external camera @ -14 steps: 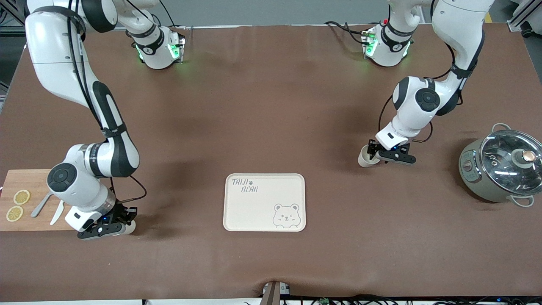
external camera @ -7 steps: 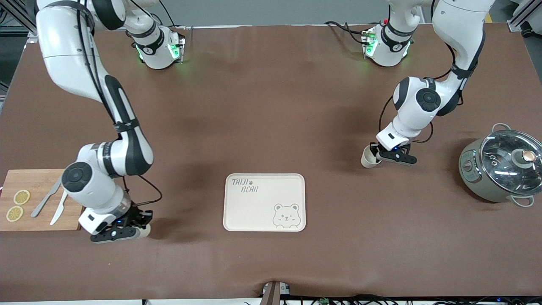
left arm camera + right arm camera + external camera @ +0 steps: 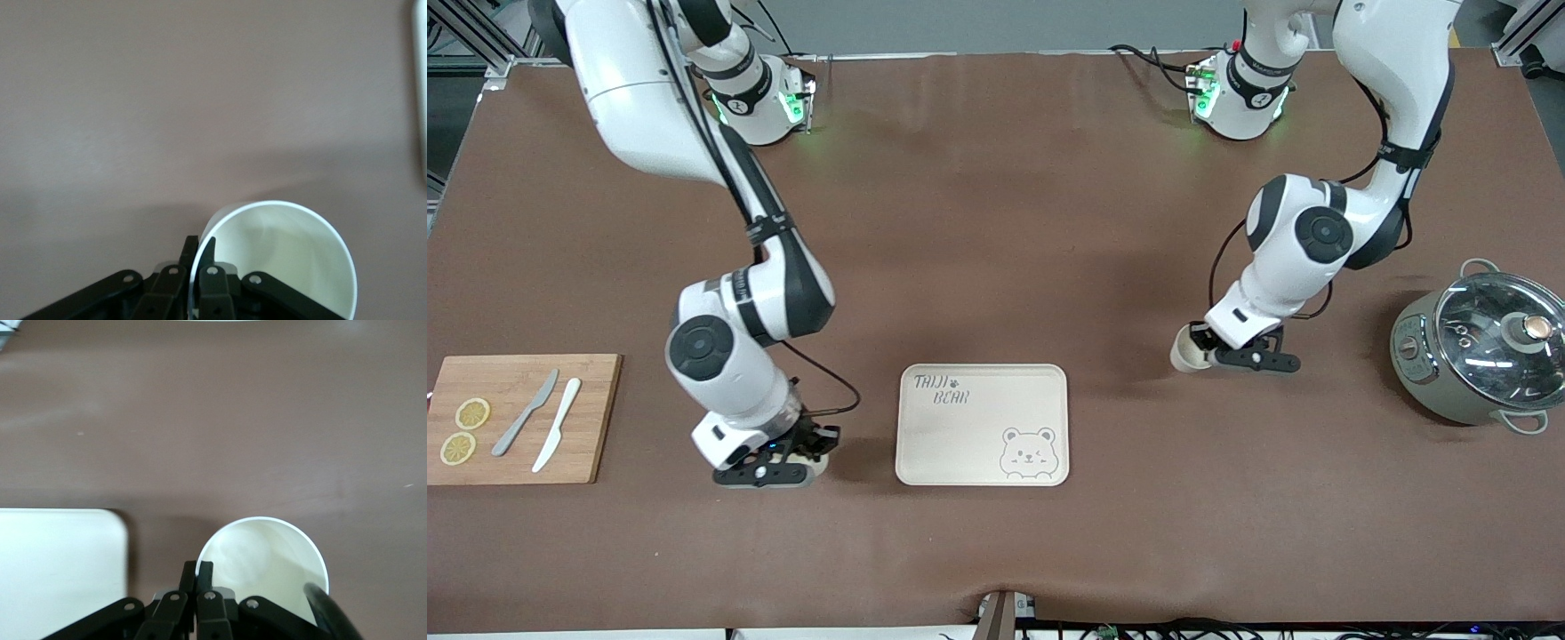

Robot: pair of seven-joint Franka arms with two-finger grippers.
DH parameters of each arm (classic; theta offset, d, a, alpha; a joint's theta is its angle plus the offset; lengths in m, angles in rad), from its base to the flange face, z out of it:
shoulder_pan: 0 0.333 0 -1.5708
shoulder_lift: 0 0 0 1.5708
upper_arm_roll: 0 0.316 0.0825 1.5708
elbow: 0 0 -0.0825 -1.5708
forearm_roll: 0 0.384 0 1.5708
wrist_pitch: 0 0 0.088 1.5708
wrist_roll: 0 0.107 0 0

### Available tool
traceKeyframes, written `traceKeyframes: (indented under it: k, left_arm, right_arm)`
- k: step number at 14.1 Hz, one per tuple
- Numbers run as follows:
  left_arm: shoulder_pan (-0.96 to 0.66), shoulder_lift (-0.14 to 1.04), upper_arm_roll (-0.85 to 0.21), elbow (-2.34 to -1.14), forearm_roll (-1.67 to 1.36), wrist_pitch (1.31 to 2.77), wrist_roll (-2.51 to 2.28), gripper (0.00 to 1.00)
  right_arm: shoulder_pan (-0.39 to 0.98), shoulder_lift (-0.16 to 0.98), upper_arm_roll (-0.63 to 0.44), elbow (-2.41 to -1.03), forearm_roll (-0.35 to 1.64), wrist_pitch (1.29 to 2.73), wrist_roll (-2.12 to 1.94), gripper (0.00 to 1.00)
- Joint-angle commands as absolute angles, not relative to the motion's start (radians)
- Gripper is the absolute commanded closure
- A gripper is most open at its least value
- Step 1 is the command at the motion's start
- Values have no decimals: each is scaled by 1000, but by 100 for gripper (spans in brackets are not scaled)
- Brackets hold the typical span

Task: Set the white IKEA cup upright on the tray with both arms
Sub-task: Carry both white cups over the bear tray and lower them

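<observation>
- Right gripper [image 3: 805, 460], pinching the rim of a white cup [image 3: 263, 563], is now sitting beside the tray [image 3: 982, 424], its cup mostly hidden in the front view.
- Left gripper [image 3: 1209, 354] is clamping a second cup [image 3: 1184, 356] near the pot [image 3: 1480, 345].

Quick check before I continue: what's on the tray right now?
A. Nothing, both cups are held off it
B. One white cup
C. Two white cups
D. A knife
A. The tray is bare; the right hand grips one cup by its rim beside it, and the left hand grips the other cup off it too.
</observation>
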State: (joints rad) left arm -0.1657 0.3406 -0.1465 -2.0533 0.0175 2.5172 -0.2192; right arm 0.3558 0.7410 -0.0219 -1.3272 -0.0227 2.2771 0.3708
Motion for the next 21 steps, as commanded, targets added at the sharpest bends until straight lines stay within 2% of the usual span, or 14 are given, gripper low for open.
traceKeyframes:
  k: [1,5,6,10,12,15,19,20,21]
  left_arm:
    - [-245,521,-137,-1764,49,2360,-368,100]
    - [-377,779,-137,-1339,219,2137,-680,100]
    - [-396,817,-135,-1268,218,2123,-716,100]
    - [-428,871,-140,-1177,215,2170,-752,100]
    - [-434,922,-143,-1131,212,2277,-833,100]
    - [-459,965,-143,-1127,212,2437,-899,100]
    - [-479,1000,-138,-1127,213,2480,-903,100]
    - [-485,1003,-138,-1129,213,2482,-902,100]
    - [-485,1006,-138,-1129,213,2483,-899,100]
  right_arm:
    - [431,814,-35,-1218,-46,2223,529,100]
    - [558,908,-75,-1102,-87,2149,744,100]
    - [590,922,-87,-1088,-95,2145,777,100]
    - [638,963,-92,-1045,-95,2149,862,100]
    - [646,976,-91,-1043,-94,2158,894,100]
    - [649,982,-89,-1043,-94,2160,894,100]
    - [649,980,-87,-1045,-92,2160,900,13]
    - [649,979,-87,-1045,-92,2158,903,5]
    - [644,973,-87,-1045,-91,2151,904,4]
